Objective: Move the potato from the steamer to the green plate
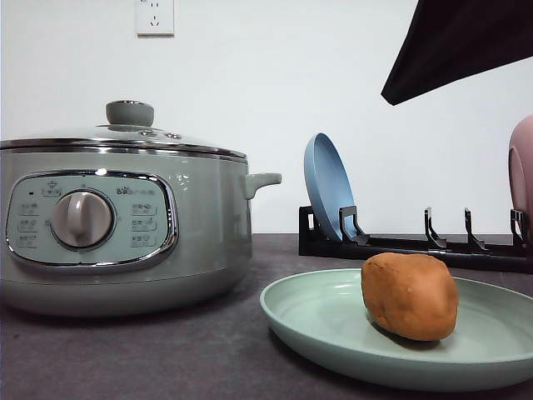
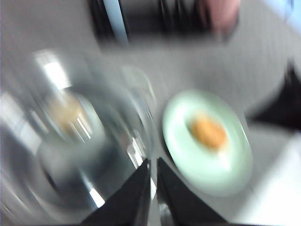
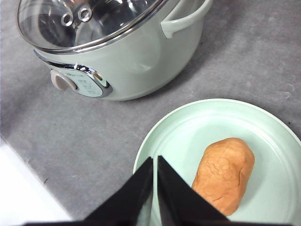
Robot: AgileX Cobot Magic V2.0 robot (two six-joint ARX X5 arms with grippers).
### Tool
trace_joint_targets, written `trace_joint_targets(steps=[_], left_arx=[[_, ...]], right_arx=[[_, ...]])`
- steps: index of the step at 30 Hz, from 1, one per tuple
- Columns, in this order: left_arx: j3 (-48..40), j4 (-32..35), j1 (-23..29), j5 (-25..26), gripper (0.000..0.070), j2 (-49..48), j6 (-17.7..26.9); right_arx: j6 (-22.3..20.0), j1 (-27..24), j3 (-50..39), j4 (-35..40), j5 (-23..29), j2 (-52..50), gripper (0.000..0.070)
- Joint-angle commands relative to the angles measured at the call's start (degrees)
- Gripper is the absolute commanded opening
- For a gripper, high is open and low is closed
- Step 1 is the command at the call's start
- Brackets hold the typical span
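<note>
the lumpy orange-brown potato (image 1: 410, 296) is lying on the wide, shallow, pale mint-green plate (image 1: 316, 321), a little off the plate's middle, on the side away from the steamer. the large round sage-green steamer (image 1: 125, 225) with its chrome rim is standing just beside the plate on the dark grey table (image 1: 166, 358), with a narrow strip of table showing between them. its glass lid (image 1: 125, 133) with a grey knob is sitting closed on top, and the front dial panel (image 1: 87, 218) is facing the front camera. the steamer's small side handle (image 1: 262, 181) is pointing toward the plate.

beyond the plate, a black dish rack (image 1: 408, 243) is standing near the white wall, holding a blue plate (image 1: 327, 187) upright at the end nearer the steamer and a pink plate (image 1: 522, 175) at the far end. a white wall socket (image 1: 154, 16) is sitting on the wall above the steamer.

in the right wrist view, the right gripper (image 3: 154, 181) is hovering over the plate's rim on the steamer side, its black fingers pressed nearly together and holding nothing; the potato is lying just beside them, apart. in the blurred left wrist view, the left gripper (image 2: 153, 181) is hanging above the steamer's lid edge, its fingers likewise drawn close with only a thin gap and nothing between them.
</note>
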Motion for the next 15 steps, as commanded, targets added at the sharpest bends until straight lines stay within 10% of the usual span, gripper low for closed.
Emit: trace_joint_targets(steps=[1, 8, 15], left_arx=[[0.13, 9.08, 1.82, 0.15, 0.0015, -2.92, 2.33], [-10.24, 35.07, 12.70, -0.83, 0.0015, -15.69, 2.99], [-29.33, 48.52, 20.04, -13.12, 0.0015, -29.89, 3.37]], right_arx=[[-0.30, 0.52, 0.90, 0.55, 0.02, 0.33, 0.0000], [-0.30, 0.52, 0.90, 0.55, 0.02, 0.33, 0.0000], [-0.30, 0.52, 0.90, 0.55, 0.02, 0.33, 0.0000]])
